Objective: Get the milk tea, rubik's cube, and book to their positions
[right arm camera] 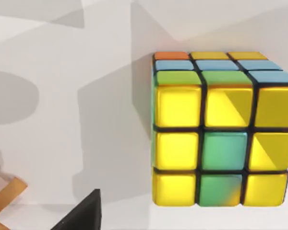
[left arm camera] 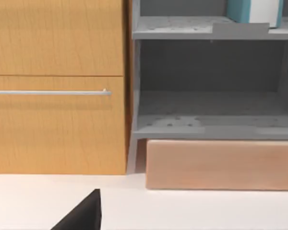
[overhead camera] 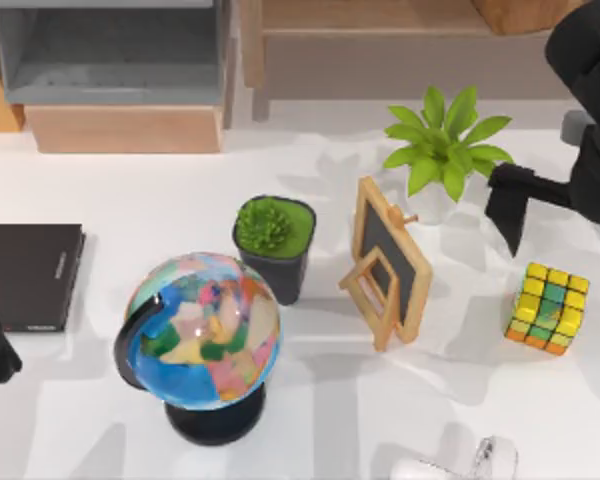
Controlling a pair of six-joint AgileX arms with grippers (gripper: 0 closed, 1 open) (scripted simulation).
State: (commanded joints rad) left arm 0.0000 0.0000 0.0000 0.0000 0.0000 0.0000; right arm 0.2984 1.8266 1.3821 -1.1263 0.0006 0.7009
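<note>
White tabletop [overhead camera: 310, 400] crossed by soft grey shadows under bright, even light. Along the far edge, at the top view's left, a grey open shelf unit [overhead camera: 115, 50] set on a pale wooden base block [overhead camera: 125, 128]; further right, a light wooden bench-like piece [overhead camera: 400, 45]. From the left wrist view, orange-brown wooden cabinet [left arm camera: 57, 86] with a slim metal bar handle [left arm camera: 50, 92], standing directly beside the grey shelves [left arm camera: 211, 76].

1. A globe [overhead camera: 202, 335] stood front-left on the white table [overhead camera: 80, 400].
2. A black plant pot [overhead camera: 275, 245] sat just beside a small chalkboard easel [overhead camera: 388, 262].
3. A leafy plant [overhead camera: 445, 145] stood behind (white pot).
4. A thin black book [overhead camera: 28, 275] lay left.
</note>
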